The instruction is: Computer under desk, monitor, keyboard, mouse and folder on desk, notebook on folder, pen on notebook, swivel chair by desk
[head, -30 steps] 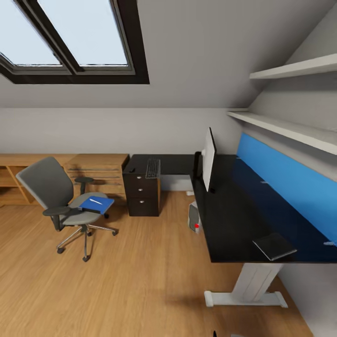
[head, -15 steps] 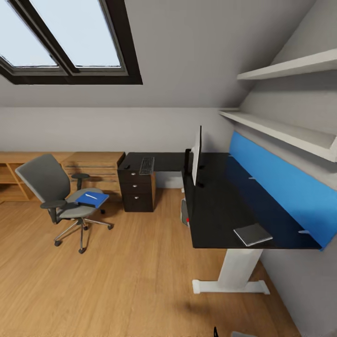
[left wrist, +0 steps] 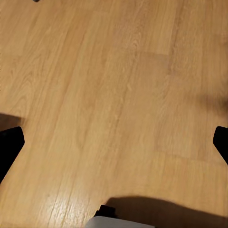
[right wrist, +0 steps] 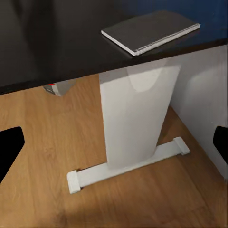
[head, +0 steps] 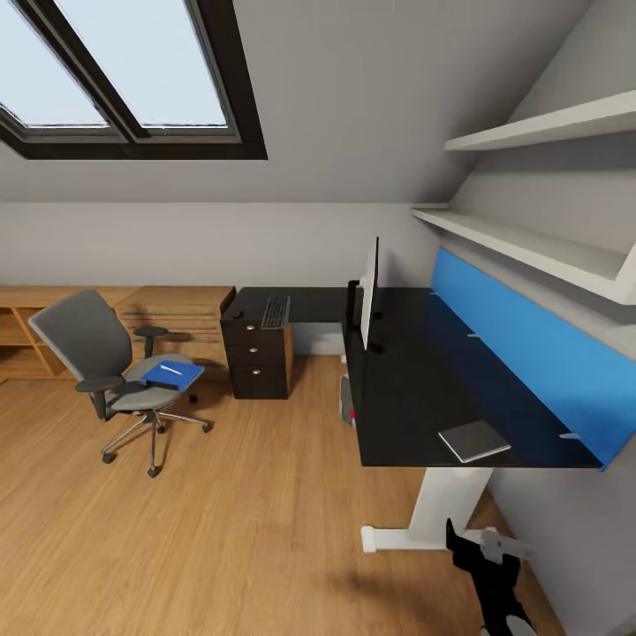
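Dark notebook (right wrist: 149, 31) on desk (right wrist: 57, 42) — beyond spread fingers (right wrist: 10, 147).

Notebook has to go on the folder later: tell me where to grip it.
Grip the notebook at its edge nearest the desk front, coming from the open floor side. It lies flat near that rim, so the jaws could likely pinch it there.

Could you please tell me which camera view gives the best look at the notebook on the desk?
The right wrist view: the notebook looms large, its page edge visible. The head view shows it small, near the desk's end. The left wrist view faces floor.
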Robot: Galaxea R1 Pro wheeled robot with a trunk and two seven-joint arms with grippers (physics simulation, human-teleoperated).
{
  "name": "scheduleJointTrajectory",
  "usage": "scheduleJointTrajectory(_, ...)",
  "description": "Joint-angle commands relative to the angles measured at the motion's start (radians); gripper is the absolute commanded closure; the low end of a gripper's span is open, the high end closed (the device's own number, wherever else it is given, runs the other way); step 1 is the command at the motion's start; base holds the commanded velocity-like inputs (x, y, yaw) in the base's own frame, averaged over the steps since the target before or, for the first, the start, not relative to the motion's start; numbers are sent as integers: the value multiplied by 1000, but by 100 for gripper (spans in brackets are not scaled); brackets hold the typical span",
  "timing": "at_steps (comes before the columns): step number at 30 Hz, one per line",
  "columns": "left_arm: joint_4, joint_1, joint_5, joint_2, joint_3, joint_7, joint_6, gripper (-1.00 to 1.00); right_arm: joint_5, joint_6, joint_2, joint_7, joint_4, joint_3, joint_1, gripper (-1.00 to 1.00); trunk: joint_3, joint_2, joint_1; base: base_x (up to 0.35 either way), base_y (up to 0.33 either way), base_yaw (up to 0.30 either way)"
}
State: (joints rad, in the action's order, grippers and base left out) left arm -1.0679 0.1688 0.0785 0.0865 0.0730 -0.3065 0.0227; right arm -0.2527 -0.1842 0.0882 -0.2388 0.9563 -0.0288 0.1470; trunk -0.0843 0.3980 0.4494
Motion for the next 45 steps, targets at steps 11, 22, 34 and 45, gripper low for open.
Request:
scheduleJointTrajectory(11, -1, 0, 9, -2, -26, -4, 2, -100, -8, 475, 32, -6, 394, 136, 42, -100, -2, 2, 1, 44, -26, 0)
scheduleJointTrajectory(22, -1, 0, 8, -4, -47, 1, 1, -100, 16, 522, 68, 6, 388, 162, 70, -100, -2, 2, 1, 253, -167, 0)
scheduleJointTrajectory(34, -1, 0, 9, -6, -48, 1, 1, -100, 35, 522, 67, 7, 356, 157, 70, -100, -2, 2, 1, 314, -45, 0)
scheduleJointTrajectory(45, -1, 0, 7, -7, -48, 1, 2, -100, 50, 501, 67, 13, 287, 156, 71, -100, -2, 2, 1, 328, 63, 0)
